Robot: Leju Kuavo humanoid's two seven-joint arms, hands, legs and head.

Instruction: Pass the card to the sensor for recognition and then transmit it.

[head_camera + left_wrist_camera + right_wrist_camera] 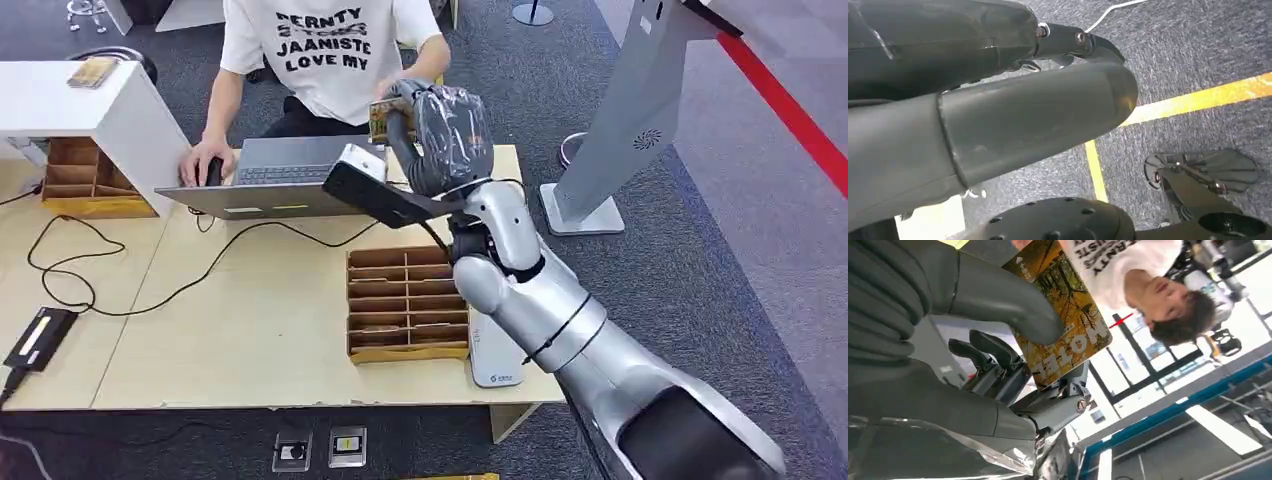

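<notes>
We're seeing a person [330, 50] sitting at a laptop [275, 175] (hand on the mouse [213, 172]), with a cardboard divider tray [405, 303] lying nearby.

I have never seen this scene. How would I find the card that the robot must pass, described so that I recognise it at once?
Start at the wooden table with the open laptop, where a person in a white printed T-shirt sits. Above its far edge, the silver right arm holds up its right hand, and the card is pinched there under the thumb. It alone bears a yellow autumn-tree photo with white lettering.
</notes>
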